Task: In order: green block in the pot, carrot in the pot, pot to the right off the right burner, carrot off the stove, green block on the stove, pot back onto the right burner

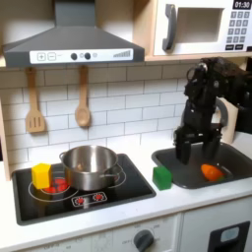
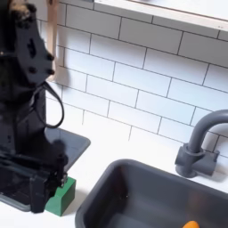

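In the first exterior view we are seeing the whole toy kitchen: the black arm is standing at the right of the frame, and its claw is hanging low over the sink, fingers pointing down and spread apart with nothing between them. The carrot is lying on the sink floor, just right of and below the fingertips, not touching them. The green block is sitting on the white tabletop in the strip between the stove and the sink. The pot is resting on the right burner, near the middle of the frame, and a yellow block with the red burner marking beside it is sitting over the other burner at the left. Two wooden utensils are hanging on the tiled wall, under a grey hood, and a microwave is filling the upper right. The second exterior view is looking from close by: the arm is blocking the left of the frame, the green block is peeking out at its base in the lower left, the dark arched faucet is rising at the right, and just a sliver of the carrot is showing at the bottom edge inside the basin.
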Robot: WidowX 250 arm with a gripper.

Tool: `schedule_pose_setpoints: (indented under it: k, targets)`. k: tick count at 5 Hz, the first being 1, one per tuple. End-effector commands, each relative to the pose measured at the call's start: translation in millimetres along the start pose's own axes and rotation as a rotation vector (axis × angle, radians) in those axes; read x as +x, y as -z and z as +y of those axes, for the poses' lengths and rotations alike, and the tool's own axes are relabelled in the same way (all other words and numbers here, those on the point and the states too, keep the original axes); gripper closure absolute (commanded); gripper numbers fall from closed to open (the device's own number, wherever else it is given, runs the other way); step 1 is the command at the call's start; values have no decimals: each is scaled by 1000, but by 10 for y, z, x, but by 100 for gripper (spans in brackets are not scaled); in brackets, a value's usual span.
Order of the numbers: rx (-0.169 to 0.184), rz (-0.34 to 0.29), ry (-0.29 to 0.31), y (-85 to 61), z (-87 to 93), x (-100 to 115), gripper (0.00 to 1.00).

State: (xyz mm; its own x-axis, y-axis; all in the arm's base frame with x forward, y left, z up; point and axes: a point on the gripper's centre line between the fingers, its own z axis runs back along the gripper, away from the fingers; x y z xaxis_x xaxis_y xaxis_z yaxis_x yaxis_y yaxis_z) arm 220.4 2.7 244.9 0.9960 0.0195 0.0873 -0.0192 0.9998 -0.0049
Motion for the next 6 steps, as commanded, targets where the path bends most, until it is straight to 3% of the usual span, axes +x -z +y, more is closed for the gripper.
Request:
schedule_pose_setpoints:
  k: [1,6]
  targets:
    - [1,4,-1,63,-13,230,0]
    - [-1,20,-17,221,27,600,0]
